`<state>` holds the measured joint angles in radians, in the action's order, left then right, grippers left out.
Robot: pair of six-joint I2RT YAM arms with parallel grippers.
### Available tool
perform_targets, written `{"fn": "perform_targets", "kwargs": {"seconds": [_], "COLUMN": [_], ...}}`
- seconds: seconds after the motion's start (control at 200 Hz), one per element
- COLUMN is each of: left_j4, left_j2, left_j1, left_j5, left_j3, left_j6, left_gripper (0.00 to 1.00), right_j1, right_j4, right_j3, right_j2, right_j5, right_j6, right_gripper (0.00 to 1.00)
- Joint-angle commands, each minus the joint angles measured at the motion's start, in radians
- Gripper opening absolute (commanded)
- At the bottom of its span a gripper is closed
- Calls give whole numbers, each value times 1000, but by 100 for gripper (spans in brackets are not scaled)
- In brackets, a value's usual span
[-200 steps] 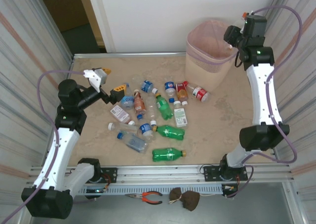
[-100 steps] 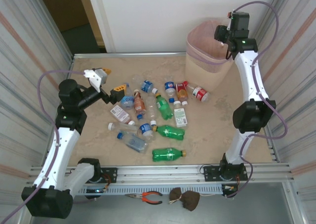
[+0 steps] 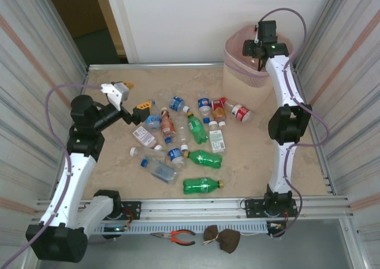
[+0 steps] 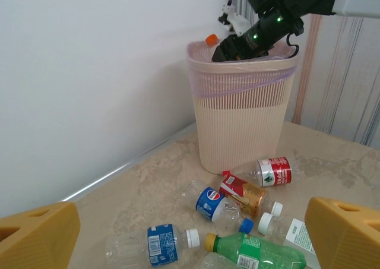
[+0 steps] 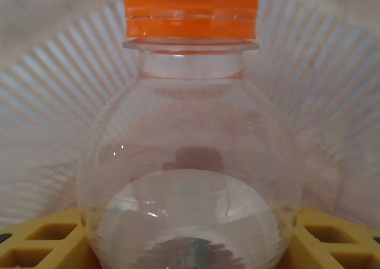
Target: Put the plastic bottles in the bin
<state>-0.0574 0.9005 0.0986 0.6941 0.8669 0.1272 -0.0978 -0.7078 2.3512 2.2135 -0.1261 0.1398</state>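
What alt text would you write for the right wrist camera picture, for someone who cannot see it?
A clear bottle with an orange cap sits clamped between two yellow fingers. Behind it lies the pale slatted inside of the bin.

The beige, marbled tabletop (image 3: 267,156) is closed off at the back by a plain white wall (image 3: 190,19) and flanked by pale ribbed side panels (image 3: 35,49). A dark opening (image 3: 95,43) is seen at the far left. An aluminium rail (image 3: 196,205) is fixed along the near edge, and orange-handled pliers (image 3: 178,237) are laid below it.
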Motion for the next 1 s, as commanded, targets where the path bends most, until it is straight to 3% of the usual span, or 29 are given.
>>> {"fn": "perform_targets", "kwargs": {"seconds": [0.0,0.165,0.366,0.776,0.997], "left_j4": [-16,21,32,33,34], "left_j2": [-2,2,-2,6,3], "left_j1": [7,21,45,52,53], "left_j5": [-5,-23,-38,-41,-41], "left_j3": [-11,3,0,1,1], "left_j6": [6,24,47,45,47], "left_gripper": [98,97,97,97,97], "right_j1": [5,25,33,56,64], "right_j4": [-91,-149,-254,-388,-425], "right_j3": [59,76,137,141,125], "right_j2": [44,98,180,278,290], "right_j5": [43,171,201,75,-61], "right_j6": [-26,-10,-14,-51,-114], "right_gripper": [62,62,62,67,71]}}
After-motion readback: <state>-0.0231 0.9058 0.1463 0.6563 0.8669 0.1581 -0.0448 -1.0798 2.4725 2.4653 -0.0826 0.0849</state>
